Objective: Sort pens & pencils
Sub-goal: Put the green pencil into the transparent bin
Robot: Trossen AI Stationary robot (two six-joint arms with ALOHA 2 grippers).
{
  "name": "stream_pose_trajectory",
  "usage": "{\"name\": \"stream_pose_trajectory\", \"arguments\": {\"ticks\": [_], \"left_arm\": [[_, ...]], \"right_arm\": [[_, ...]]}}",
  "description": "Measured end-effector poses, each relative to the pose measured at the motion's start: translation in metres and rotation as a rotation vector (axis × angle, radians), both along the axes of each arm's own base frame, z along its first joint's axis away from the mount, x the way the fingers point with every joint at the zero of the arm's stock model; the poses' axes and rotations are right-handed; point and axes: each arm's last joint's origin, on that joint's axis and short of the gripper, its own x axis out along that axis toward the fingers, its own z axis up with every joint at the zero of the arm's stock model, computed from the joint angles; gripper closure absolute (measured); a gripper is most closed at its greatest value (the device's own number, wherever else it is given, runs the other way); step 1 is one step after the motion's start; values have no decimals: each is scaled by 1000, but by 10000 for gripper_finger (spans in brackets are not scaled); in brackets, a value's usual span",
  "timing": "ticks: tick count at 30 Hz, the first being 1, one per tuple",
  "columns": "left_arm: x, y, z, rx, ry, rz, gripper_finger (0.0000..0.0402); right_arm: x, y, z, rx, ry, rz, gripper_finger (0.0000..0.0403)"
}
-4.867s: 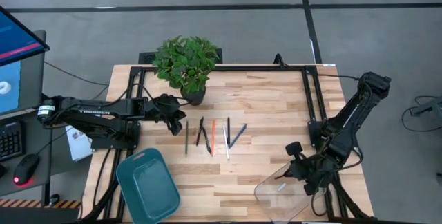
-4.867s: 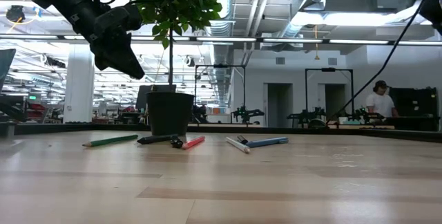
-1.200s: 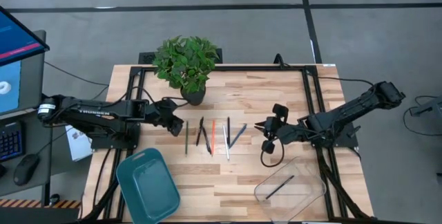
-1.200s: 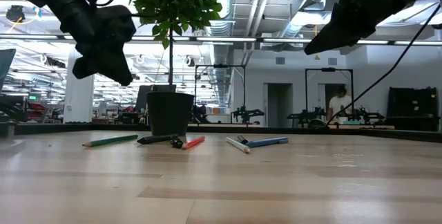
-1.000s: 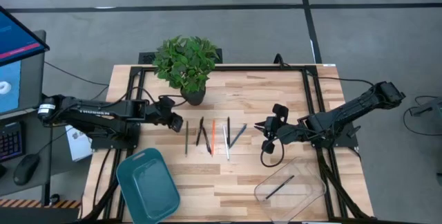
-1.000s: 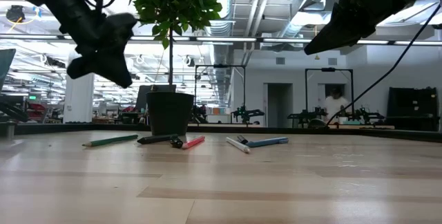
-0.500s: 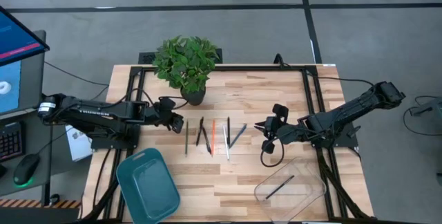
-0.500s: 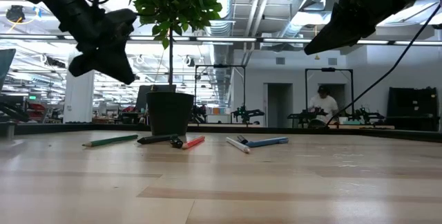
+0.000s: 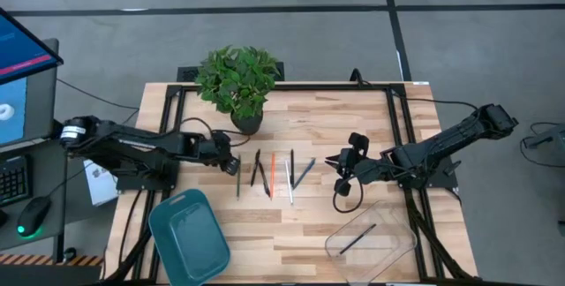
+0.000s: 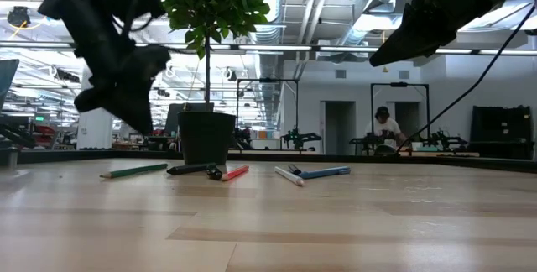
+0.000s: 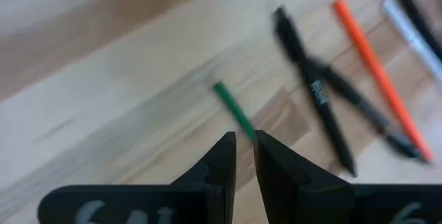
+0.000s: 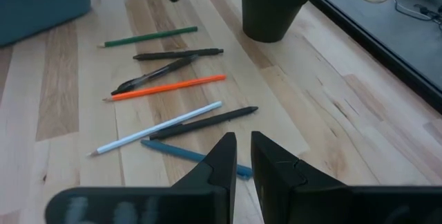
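Observation:
Several pens and pencils lie in a row on the wooden table: a green pencil (image 9: 237, 176), two crossed black pens (image 9: 259, 169), an orange one (image 9: 272, 171), a white one (image 9: 288, 183), a black one (image 9: 292, 167) and a blue-grey one (image 9: 304, 173). Another dark pen (image 9: 357, 237) lies in a clear container. My left gripper (image 9: 231, 164) is slightly open and hangs just above the green pencil's (image 11: 233, 110) far end, clear of it in the low view (image 10: 126, 112). My right gripper (image 9: 340, 169) is slightly open and empty, held high to the right of the row (image 12: 243, 137).
A potted plant (image 9: 238, 83) stands behind the row. A teal tray (image 9: 188, 237) sits at the near left and the clear container (image 9: 380, 249) at the near right. A person (image 10: 384, 125) moves in the room far behind the table.
My left gripper has come down and moved toward the table's near edge, closer to the green pencil's far end. The pens have not moved.

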Motion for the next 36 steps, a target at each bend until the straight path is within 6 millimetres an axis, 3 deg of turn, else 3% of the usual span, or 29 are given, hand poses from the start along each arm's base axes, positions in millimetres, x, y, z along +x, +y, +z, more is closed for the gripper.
{"name": "stream_pose_trajectory", "arguments": {"ticks": [8,20,36], "left_arm": [[11,-1,-17,-17,56,-26,358],[23,-2,-2,-73,-5,-52,358],[23,-3,-2,-142,-15,-1,358]], "right_arm": [[0,0,0,0,0,0,335],[0,0,0,-6,3,4,335],[0,0,0,-21,9,15,335]]}}
